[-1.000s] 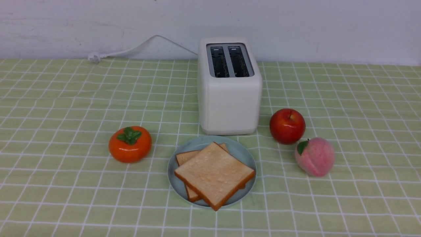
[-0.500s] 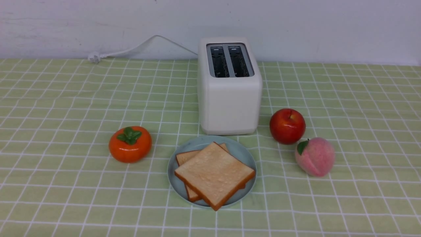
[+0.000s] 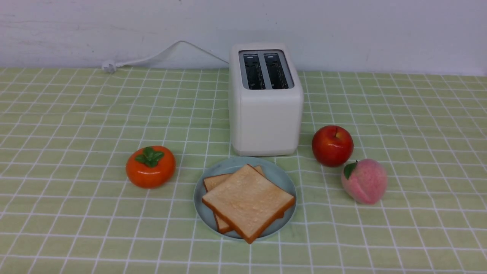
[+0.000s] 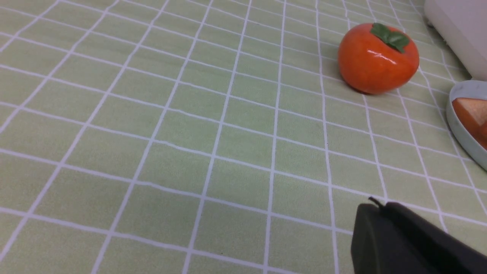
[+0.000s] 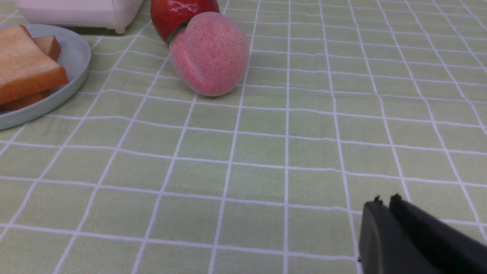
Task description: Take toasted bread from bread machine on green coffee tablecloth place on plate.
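Pale yellow-green gridded tablecloth (image 3: 76,114) fills the scene under a bare white wall. Nearest me, my left gripper (image 4: 374,207) hovers low over bare cloth with its dark fingers pressed together, holding nothing; my right gripper (image 5: 384,201) does the same on its side, its fingers nearly closed with only a hairline slit between the tips, also without a load. Neither arm reaches the front view. Beyond them the two square tan slices of toasted bread (image 3: 248,201) lie stacked and skewed on the round pale blue plate (image 3: 279,175), the upper slice's near corner jutting to the rim. A glossy orange persimmon (image 3: 150,166) sits to the plate's left; a fuzzy pink peach (image 3: 364,181) and a red apple (image 3: 332,145) sit to its right, touching or almost so. Farthest back stands the white boxy two-slot toaster (image 3: 265,114), both slots apparently vacant, so I judge the job essentially done. Risk now lies in withdrawal: a careless sweep could nudge the overhanging slice off the plate or roll the fruit. Slot depths are dark, the lower slice is mostly covered, and both wrist views crop the plate.
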Action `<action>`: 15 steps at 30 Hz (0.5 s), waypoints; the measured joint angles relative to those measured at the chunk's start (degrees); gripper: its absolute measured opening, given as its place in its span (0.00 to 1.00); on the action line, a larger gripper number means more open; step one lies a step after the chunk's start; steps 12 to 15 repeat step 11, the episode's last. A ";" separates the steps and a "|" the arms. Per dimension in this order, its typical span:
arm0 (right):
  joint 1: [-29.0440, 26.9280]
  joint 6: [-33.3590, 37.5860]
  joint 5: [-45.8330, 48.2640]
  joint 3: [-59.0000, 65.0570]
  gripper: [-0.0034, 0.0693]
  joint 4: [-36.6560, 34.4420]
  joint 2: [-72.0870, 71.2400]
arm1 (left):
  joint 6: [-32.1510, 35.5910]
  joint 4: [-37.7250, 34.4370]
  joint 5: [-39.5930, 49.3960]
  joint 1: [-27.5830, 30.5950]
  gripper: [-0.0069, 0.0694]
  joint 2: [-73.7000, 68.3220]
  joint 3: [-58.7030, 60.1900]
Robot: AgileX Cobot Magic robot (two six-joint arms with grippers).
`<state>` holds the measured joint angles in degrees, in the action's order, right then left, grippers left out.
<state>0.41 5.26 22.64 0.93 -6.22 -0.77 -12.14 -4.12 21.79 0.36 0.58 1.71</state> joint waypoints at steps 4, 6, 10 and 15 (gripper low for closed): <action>0.00 0.00 0.00 0.00 0.10 0.00 0.00 | 0.00 0.00 0.00 0.00 0.08 0.00 0.00; 0.00 0.00 0.00 0.00 0.11 0.00 0.00 | 0.00 0.00 0.00 0.00 0.08 0.00 0.00; 0.00 0.00 0.00 0.00 0.12 0.00 0.00 | 0.00 0.06 0.00 0.00 0.09 0.00 0.00; 0.00 0.00 0.00 0.00 0.12 0.00 0.00 | 0.00 0.06 0.00 0.00 0.09 0.00 0.00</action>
